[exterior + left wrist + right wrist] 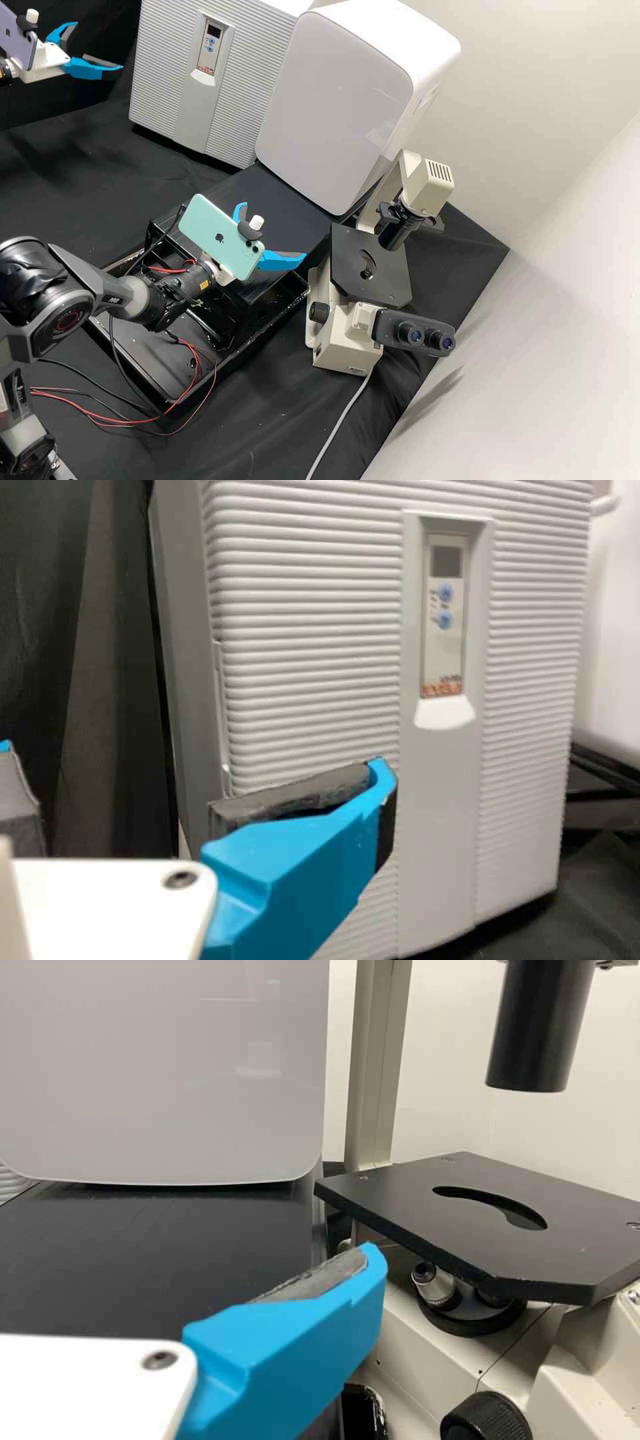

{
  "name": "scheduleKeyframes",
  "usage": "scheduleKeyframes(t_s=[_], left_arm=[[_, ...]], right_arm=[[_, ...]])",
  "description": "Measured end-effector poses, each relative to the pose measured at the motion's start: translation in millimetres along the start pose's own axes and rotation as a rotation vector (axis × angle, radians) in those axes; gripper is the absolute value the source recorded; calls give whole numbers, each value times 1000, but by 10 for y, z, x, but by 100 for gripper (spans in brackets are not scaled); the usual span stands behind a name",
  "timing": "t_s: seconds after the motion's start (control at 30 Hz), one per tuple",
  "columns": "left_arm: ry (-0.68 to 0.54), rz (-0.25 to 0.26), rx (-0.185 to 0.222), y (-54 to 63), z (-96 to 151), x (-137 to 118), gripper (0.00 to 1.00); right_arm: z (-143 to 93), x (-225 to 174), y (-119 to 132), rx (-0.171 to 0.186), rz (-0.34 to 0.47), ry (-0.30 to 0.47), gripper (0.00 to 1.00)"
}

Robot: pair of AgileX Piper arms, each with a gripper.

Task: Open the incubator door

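We see the incubator (267, 5) at the back of the black bench (80, 167), its ribbed door (160, 80) closed. In the high view, we locate the left gripper (99, 46) left of the door, jaws spread. We note the right gripper (275, 230), jaws likewise spread, near the microscope (343, 333); a white machine (333, 100) stands beside the incubator.
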Motion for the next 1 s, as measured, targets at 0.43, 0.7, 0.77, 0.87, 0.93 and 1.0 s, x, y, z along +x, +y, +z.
scheduleKeyframes(t_s=[0.43, 0.7, 0.77, 0.87, 0.93, 1.0], left_arm=[[-178, -109, -116, -91, -210, 566, 100], [-259, -111, -80, -26, -241, 863, 100], [-275, -101, -68, 21, -254, 929, 100], [-290, -80, -55, 114, -281, 1007, 100], [-299, -71, -41, 156, -309, 1054, 100], [-308, -71, -33, 177, -338, 1097, 100]], right_arm=[[0, 0, 0, 0, 0, 0, 100], [-1, 0, 1, 0, 1, 1, 100], [-1, 0, 1, 0, 1, 1, 100], [-1, 0, 1, 0, 1, 1, 100], [-1, 0, 1, 0, 1, 1, 100], [-1, 0, 1, 0, 1, 1, 100]])
